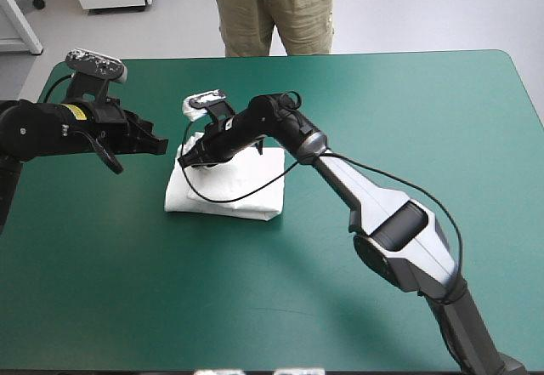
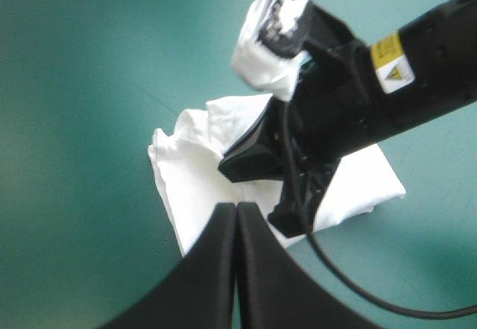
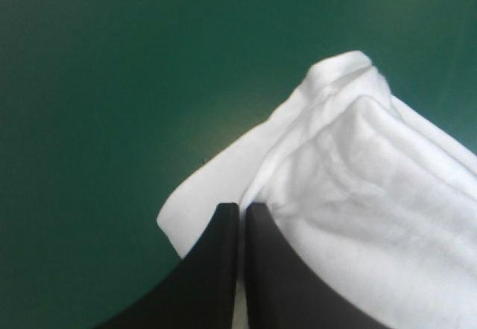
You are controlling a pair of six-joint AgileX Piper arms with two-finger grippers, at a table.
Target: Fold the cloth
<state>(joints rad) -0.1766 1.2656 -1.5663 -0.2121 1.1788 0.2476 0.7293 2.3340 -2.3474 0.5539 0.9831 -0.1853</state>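
Both arms reach in over the table, grippers nearly meeting left of centre.

The left arm (image 1: 51, 124) comes in high from the left edge, its gripper (image 1: 161, 145) pointing right, the fingers pressed together in one pointed arch. The right arm (image 1: 374, 205) rises from the near right corner, stretches far and left, and bends down at the wrist. Its gripper (image 1: 189, 158) points left and down, fingers all but together, above the left part of the T-shirt (image 1: 229, 192). The two gripper tips are near each other, not touching.
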